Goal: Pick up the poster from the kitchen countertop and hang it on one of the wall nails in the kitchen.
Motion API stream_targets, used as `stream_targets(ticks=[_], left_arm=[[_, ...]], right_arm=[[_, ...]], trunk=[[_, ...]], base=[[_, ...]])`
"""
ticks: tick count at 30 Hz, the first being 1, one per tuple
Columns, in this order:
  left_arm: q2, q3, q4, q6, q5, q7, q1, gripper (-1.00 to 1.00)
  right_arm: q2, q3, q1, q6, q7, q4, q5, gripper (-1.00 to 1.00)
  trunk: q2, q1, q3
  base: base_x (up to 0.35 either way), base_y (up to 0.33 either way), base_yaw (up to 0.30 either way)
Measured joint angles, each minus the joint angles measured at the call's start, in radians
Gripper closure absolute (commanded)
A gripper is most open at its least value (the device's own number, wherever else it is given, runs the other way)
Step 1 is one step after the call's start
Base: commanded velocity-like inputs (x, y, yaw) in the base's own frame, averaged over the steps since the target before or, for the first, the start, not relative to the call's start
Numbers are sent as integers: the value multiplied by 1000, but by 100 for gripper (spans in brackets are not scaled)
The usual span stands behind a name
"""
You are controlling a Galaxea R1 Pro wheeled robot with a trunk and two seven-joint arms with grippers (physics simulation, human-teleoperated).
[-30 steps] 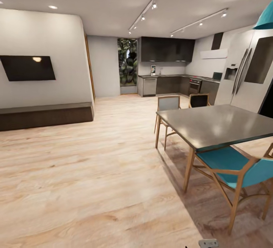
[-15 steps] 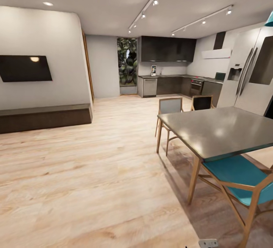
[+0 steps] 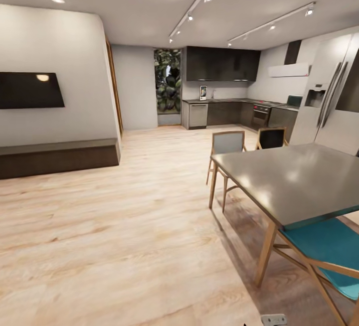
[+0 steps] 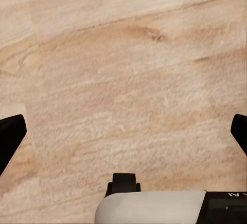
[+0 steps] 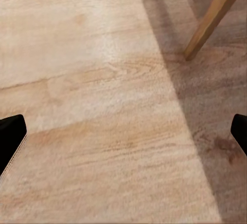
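In the wrist views both hands hang over the pale wood floor (image 3: 124,226): the left hand (image 4: 123,131) has its two dark fingertips (image 4: 10,136) spread wide at opposite edges with nothing between them, and the right hand (image 5: 123,131) is spread just as wide and also holds nothing, with a wooden leg (image 5: 213,16) standing on the shaded boards beyond it. In the head view, nearest on the right, a teal-seated chair (image 3: 326,246) is tucked against a grey dining table (image 3: 294,176), and two more chairs (image 3: 227,144) stand at its far end. On the left wall a black TV screen (image 3: 30,90) hangs above a low dark bench (image 3: 60,156). A steel refrigerator (image 3: 331,101) rises on the right. Far across the room, the kitchen countertop (image 3: 224,100) runs over dark cabinets, and the poster (image 3: 203,92) stands upright on it against the back wall, too small to make out its art.
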Motion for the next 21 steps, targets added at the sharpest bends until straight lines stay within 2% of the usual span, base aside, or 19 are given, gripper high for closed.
stream_targets(ticks=[21], left_arm=[[0,0,0,0,0,0,0,-100]], right_arm=[[0,0,0,0,0,0,0,-100]], trunk=[[0,0,0]], base=[[334,80,0]])
